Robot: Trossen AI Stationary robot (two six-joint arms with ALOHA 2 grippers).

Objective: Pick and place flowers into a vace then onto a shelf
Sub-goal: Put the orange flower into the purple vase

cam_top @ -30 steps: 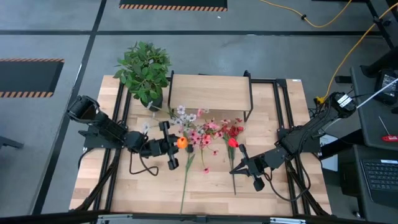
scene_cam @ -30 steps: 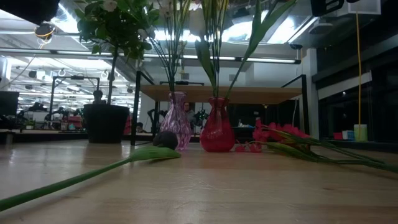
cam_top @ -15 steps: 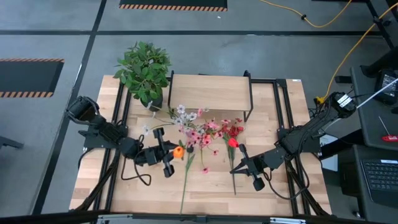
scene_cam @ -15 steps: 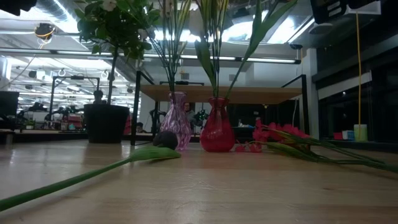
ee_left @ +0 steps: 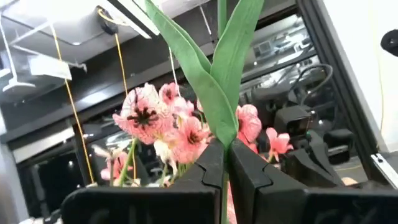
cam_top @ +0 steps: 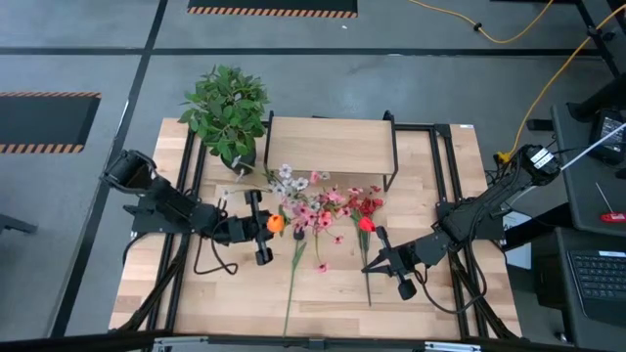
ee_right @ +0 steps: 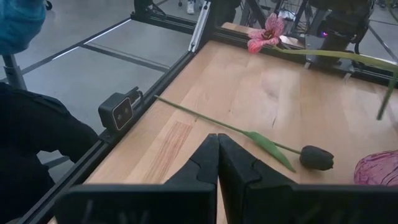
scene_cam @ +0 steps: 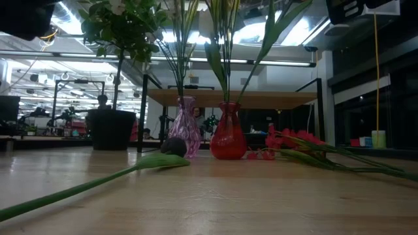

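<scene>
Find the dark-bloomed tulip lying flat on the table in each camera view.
High view: dark tulip, its stem running from the flower cluster towards the table's front edge.
Low view: bloom at centre beside the purple vase, stem slanting lower left.
Left wrist view: not in it.
Right wrist view: mid-picture, bloom at right.
Shared landmark: the purple vase, beside the bloom in the low and right wrist views.

Two vases (scene_cam: 186,125) (scene_cam: 228,132), one shelf (cam_top: 331,145), one potted plant (cam_top: 228,110)
</scene>
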